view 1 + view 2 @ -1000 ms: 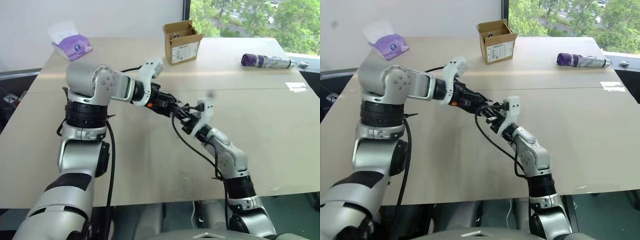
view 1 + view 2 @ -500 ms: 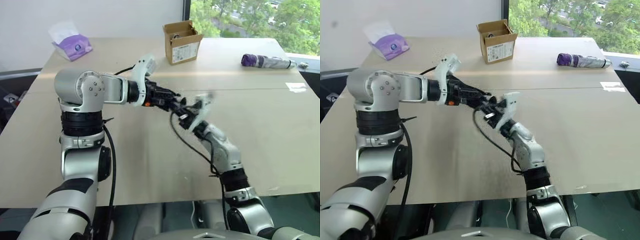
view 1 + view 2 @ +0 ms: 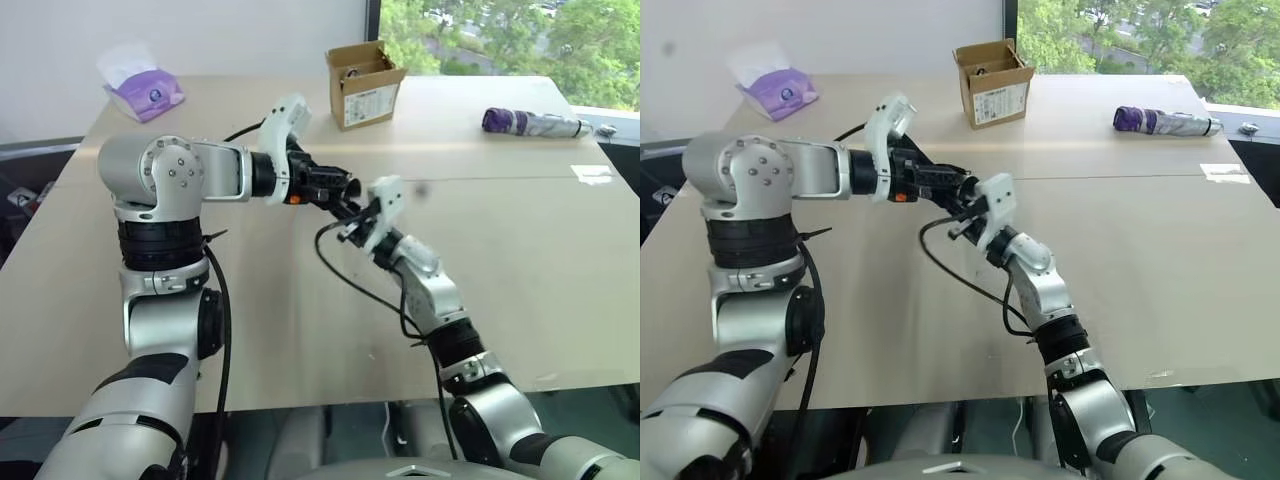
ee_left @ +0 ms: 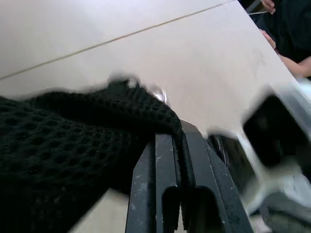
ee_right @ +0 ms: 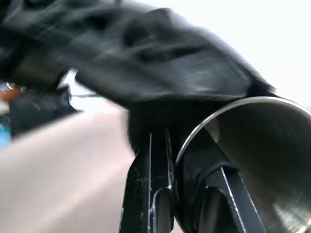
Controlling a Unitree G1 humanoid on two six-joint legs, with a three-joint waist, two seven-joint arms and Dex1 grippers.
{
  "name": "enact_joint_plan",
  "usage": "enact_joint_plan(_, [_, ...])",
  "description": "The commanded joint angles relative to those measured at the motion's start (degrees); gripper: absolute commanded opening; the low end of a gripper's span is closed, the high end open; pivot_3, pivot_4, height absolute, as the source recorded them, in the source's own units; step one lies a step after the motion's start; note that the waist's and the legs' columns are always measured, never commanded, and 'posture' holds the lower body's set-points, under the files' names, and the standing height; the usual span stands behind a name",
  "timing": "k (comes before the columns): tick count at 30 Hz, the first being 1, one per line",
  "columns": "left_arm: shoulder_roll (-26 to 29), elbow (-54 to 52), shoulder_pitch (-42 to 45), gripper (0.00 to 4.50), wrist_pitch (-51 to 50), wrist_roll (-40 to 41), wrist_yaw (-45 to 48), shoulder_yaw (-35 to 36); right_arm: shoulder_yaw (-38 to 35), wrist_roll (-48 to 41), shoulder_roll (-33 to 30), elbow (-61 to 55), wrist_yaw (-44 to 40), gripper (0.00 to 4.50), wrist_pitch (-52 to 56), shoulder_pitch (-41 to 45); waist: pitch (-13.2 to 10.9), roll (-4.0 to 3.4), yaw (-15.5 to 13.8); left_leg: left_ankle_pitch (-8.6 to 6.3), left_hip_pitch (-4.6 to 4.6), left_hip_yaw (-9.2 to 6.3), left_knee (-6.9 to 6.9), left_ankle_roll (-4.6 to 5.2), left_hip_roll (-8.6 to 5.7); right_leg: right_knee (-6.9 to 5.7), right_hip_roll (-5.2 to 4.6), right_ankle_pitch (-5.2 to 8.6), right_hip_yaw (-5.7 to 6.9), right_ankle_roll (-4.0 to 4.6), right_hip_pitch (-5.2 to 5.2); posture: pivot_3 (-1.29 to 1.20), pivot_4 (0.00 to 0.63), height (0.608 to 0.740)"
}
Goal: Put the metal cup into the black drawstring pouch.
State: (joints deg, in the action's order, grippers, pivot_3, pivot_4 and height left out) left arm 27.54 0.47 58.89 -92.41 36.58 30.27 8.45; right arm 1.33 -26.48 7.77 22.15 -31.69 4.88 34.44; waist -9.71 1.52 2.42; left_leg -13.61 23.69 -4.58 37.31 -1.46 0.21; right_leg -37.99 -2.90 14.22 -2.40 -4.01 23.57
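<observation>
Cup [image 5: 262, 160] rim against pouch [image 4: 73, 145] edge

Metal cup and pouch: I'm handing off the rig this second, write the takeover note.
Left gripper: jaws shut on the black drawstring pouch, held up over the table.
Right gripper: jaws shut on the rim of the metal cup, its open mouth facing the wrist camera, right against the pouch fabric.
Done: both items picked up and brought together mid-table.
Left: I can't tell whether the cup has entered the pouch mouth; seat it inside, then release.
Cardboard box and purple umbrella sit at the far edge.
</observation>
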Motion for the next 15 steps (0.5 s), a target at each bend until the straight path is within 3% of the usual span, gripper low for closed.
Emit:
enact_joint_plan(1, [1.17, -5.84, -0.46, 0.00, 0.16, 3.00, 1.55, -0.13, -2.77, -6.40, 4.65, -0.31, 1.27, 0.03, 6.65, 2.52, 0.00, 0.00, 0.10, 0.00, 0.00, 0.01, -0.01, 0.00, 0.00, 0.00, 0.00, 0.00, -0.01, 0.00, 0.01, 0.00, 0.150, 0.740])
enact_joint_plan(4, [-0.08, -8.20, -2.73, 0.00, 4.48, 2.93, 1.91, -0.44, 3.52, -1.21, 3.34, -1.39, -1.50, 0.03, 4.29, 1.80, -0.01, -0.02, 0.23, 0.00, 0.01, 0.04, -0.05, 0.00, 0.00, 0.01, 0.02, 0.00, -0.01, 0.00, 0.04, 0.00, 0.150, 0.740])
enact_joint_plan(11, [-5.32, -1.08, 1.41, 0.00, 4.99, 1.80, -1.26, 3.89, 16.64, 20.26, -1.11, 0.46, -2.35, 0.03, -16.71, 4.01, 0.00, 0.01, 0.24, 0.00, 0.01, 0.10, -0.01, 0.00, 0.00, -0.01, 0.05, 0.00, -0.04, -0.01, 0.07, 0.00, 0.150, 0.740])
enact_joint_plan(13, [-5.84, -0.77, 1.77, 0.00, 3.91, 2.16, -1.26, 4.43, 15.42, 20.06, -0.02, 1.34, -1.94, 0.03, -17.00, 4.57, 0.01, 0.02, 0.17, 0.00, 0.00, 0.07, 0.01, 0.00, -0.01, -0.01, 0.04, 0.00, -0.02, -0.01, 0.04, 0.00, 0.150, 0.740])
enact_joint_plan(15, [-5.74, -2.32, 1.02, 0.00, 1.83, 3.26, -1.11, 4.93, 8.86, 11.45, 3.75, 1.82, -0.41, 0.03, -9.59, 5.09, 0.01, 0.02, 0.24, 0.00, 0.01, 0.07, 0.00, -0.01, 0.00, 0.00, 0.04, 0.00, -0.02, -0.01, 0.04, 0.00, 0.150, 0.740])
